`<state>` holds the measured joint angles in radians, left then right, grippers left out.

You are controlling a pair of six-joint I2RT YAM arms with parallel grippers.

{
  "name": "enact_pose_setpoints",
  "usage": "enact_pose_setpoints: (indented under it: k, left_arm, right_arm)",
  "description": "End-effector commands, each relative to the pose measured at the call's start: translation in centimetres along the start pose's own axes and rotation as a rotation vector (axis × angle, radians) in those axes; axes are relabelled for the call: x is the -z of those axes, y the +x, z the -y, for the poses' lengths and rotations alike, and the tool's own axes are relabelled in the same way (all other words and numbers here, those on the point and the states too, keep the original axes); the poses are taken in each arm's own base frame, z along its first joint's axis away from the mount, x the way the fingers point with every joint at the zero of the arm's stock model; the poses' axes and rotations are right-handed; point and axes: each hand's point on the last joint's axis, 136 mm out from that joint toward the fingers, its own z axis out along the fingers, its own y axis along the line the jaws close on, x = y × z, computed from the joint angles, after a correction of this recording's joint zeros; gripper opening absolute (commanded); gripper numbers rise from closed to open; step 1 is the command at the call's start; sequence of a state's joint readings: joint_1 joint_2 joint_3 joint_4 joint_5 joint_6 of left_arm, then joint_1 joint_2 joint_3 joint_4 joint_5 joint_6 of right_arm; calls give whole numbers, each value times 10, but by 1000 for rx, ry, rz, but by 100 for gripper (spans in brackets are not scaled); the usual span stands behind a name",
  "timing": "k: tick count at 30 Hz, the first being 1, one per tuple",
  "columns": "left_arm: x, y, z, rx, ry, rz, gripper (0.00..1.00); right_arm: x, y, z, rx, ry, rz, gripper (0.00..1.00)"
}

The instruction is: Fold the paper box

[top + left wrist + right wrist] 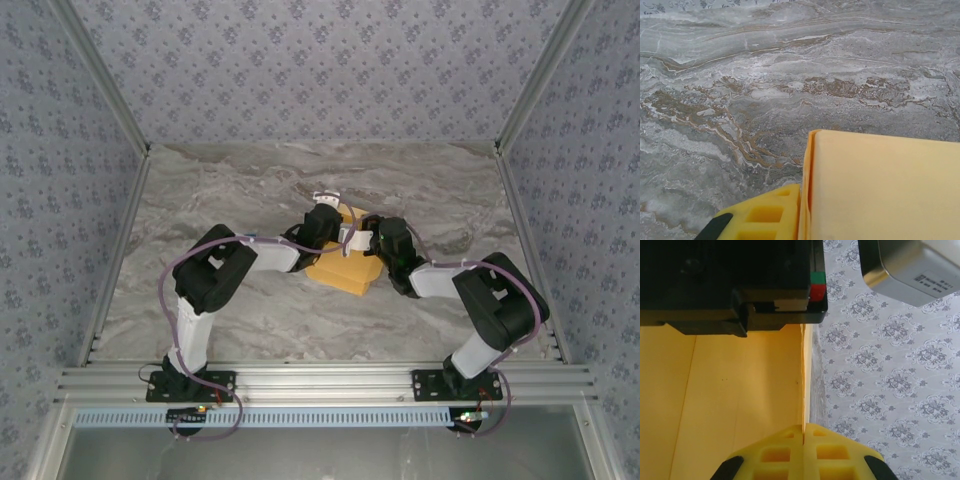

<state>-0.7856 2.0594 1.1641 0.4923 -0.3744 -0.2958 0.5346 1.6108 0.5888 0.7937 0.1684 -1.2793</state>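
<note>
Pinching the paper box at mid tabletop: the right claw is closed on a raised panel's thin edge. Left claw sits against another panel, far finger hidden, grip unclear. Card looks light, bendy, easily creased; best held near the folds.

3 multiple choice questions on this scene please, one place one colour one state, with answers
1. Where is the paper box? A) far left corner B) mid-table, between both arms C) on the near rail
2. Its colour? A) blue B) white C) yellow-orange
3. Jaws of the right gripper? A) shut on the box's edge B) wide open C) gripping a cloth
Answers: 1 B, both arms meet over it in the top view; 2 C, the card looks yellow-orange; 3 A, they press together on the thin card edge.
</note>
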Motion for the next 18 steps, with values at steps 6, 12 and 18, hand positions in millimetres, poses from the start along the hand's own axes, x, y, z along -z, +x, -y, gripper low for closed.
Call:
enact_pose_setpoints:
  k: [6,12,18]
  left_arm:
    - [3,-22,2,29,82,92,9]
    - [5,-22,-4,30,101,95,4]
    - [6,-23,-5,30,106,96,0]
  right_arm:
    - [0,9,-20,-20,-70,-31,0]
    - [2,8,-17,-27,-65,-31,0]
    - [1,8,-17,-35,-66,-29,0]
